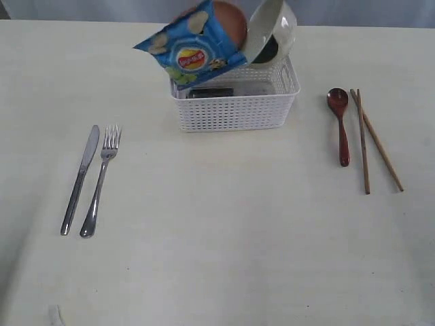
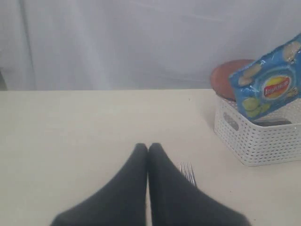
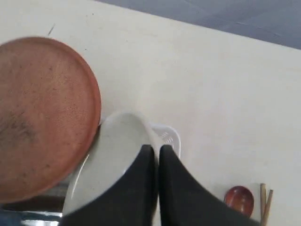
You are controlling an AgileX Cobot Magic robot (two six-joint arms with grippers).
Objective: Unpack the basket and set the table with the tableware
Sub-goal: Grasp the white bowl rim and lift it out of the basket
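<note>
Black right fingers (image 3: 175, 188) pinched together on white bowl (image 3: 113, 155) rim.

The table (image 1: 217, 238) bears a knife (image 1: 80, 180), fork (image 1: 100, 183), basket (image 1: 234, 112), spoon (image 1: 340, 125) and two chopsticks (image 1: 363, 142).

Pale white curtain (image 2: 141, 42) in soft vertical folds behind the far edge of the cream tabletop (image 2: 70, 127), grey-blue surface (image 3: 235, 19) beyond that edge, even diffuse light, faint soft shadows.
</note>
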